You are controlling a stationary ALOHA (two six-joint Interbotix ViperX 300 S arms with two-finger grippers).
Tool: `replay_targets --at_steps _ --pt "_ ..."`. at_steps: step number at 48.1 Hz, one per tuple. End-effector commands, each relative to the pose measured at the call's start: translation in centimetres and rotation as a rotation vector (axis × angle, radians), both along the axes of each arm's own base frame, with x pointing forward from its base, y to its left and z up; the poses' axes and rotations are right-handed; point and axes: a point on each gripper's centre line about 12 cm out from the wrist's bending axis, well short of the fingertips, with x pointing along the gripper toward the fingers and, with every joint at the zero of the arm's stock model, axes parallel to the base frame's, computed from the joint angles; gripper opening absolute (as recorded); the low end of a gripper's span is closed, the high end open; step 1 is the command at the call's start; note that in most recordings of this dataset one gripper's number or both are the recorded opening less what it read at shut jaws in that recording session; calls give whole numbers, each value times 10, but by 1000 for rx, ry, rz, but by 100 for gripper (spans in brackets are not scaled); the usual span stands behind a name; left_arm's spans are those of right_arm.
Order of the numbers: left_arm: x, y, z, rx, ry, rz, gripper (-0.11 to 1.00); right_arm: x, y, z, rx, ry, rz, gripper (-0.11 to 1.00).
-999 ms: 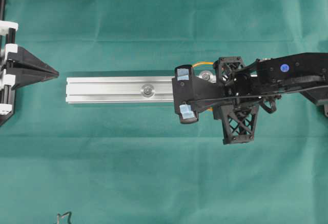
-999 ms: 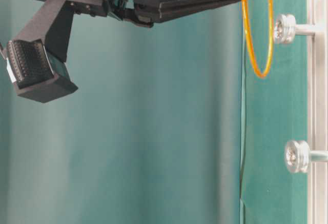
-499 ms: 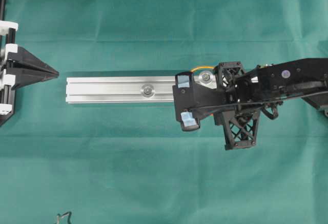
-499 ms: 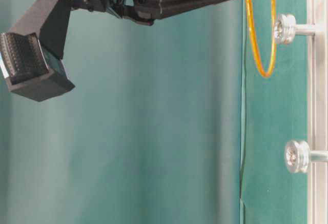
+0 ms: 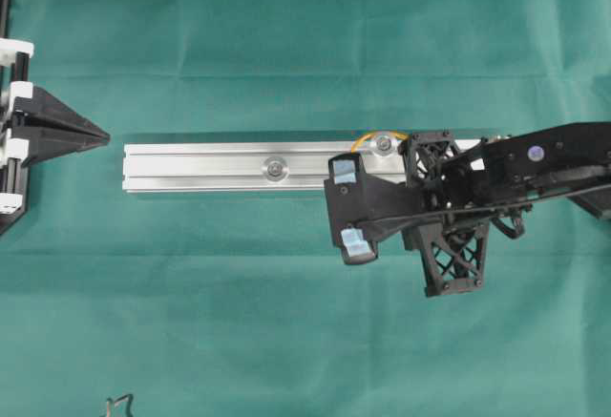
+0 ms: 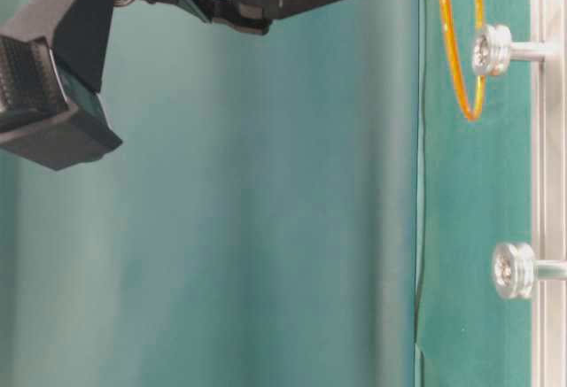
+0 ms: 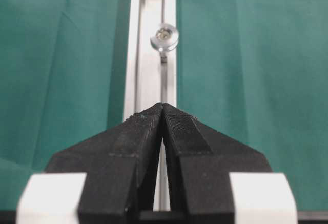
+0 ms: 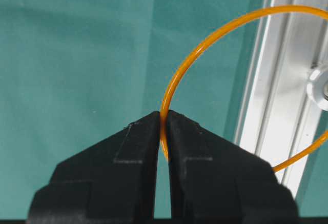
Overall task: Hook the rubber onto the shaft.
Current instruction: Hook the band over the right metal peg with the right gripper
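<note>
Clearly light and limp, the orange rubber band [image 8: 215, 39] hangs as an open loop just beside the far shaft [image 6: 493, 50] on the aluminium rail [image 5: 210, 166], pinched at one thin strand by the right gripper [image 8: 164, 119] with its fingers clenched, a hold that seems best kept narrow so the loop stays open.

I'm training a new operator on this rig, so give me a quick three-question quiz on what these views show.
1. True or false: the right gripper has its jaws pinched on the orange rubber band.
2. How many silver shafts stand on the aluminium rail in the overhead view?
A) one B) two C) three
3. Fill in: in the table-level view the band's loop hangs just in front of the ____ shaft, not yet clearly over it.

Key: 1 true; 2 B; 3 upper.
</note>
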Motion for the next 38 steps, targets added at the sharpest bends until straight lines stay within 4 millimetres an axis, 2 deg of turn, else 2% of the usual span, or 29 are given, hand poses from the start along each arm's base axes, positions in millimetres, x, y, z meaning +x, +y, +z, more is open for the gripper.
replay_targets --at_steps 1,21,38 --pt "3 0 9 2 -21 1 0 1 5 8 10 -26 8 8" --pt "3 0 9 0 -21 2 0 1 20 9 26 -47 36 8" --pt "3 0 9 2 -21 0 0 0 27 9 50 -40 -25 8"
